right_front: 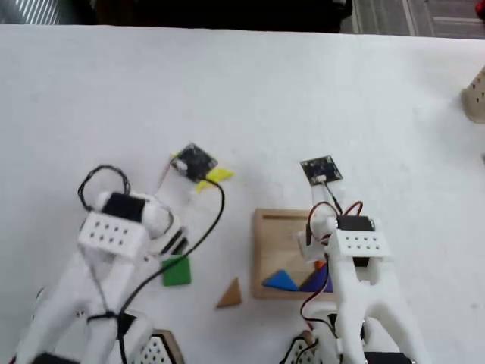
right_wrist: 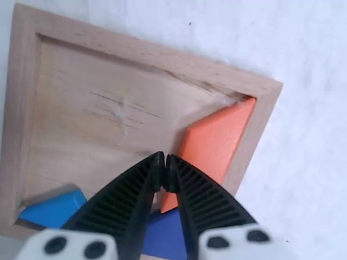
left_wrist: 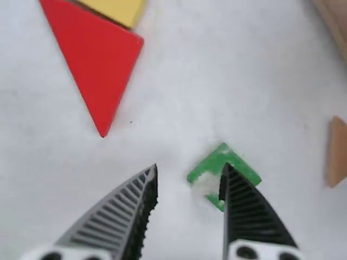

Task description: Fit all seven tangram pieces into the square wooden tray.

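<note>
Left gripper [left_wrist: 190,168] is hovering over the green piece [left_wrist: 217,161] on the table [left_wrist: 227,76], jaws parted, gripping nothing. Right gripper [right_wrist: 164,162] is hanging above the wooden tray [right_wrist: 21,108] beside the orange piece [right_wrist: 212,142], jaws pressed together, empty.

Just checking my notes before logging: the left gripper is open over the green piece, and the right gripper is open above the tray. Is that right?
Not quite: the right gripper is shut above the tray, as the right wrist view shows. The left gripper is indeed open over the green piece.
</note>
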Controlling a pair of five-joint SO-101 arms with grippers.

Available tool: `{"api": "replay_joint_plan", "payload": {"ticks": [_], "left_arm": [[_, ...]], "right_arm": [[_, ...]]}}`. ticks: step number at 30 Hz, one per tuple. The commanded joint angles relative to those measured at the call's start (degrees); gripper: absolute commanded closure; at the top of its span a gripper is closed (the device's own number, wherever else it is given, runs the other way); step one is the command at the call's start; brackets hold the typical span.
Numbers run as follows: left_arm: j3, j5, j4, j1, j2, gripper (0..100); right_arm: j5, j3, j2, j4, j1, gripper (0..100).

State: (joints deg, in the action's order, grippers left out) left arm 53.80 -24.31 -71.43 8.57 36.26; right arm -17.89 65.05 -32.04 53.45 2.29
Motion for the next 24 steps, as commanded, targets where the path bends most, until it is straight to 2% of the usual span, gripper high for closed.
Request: {"api": "replay_joint_plan", "payload": {"ticks": [1,7,14,19,24], "left_arm": [[6.59,-11.69,-3.25,1.71,10.33,76],[6.86,-25.76,-9.41,2.77,7.52,76],[3.87,-32.35,-6.07,4.09,0.31,76],[4.75,-34.55,-1.05,9.63,-5.05,76],[4.75,-30.77,5.01,11.74,-9.01,71]], "right_arm": [[-0.70,-0.18,-0.66,-0.66,-1.01,97.8],[-0.70,-0.09,-0.66,-0.66,-1.01,97.8],[-0.70,-0.09,-0.66,-0.66,-1.01,98.1],[-0.70,-0.09,-0.66,-0.66,-1.01,98.1],[-0.70,-0.09,-0.66,-0.66,-1.01,98.1]]}}
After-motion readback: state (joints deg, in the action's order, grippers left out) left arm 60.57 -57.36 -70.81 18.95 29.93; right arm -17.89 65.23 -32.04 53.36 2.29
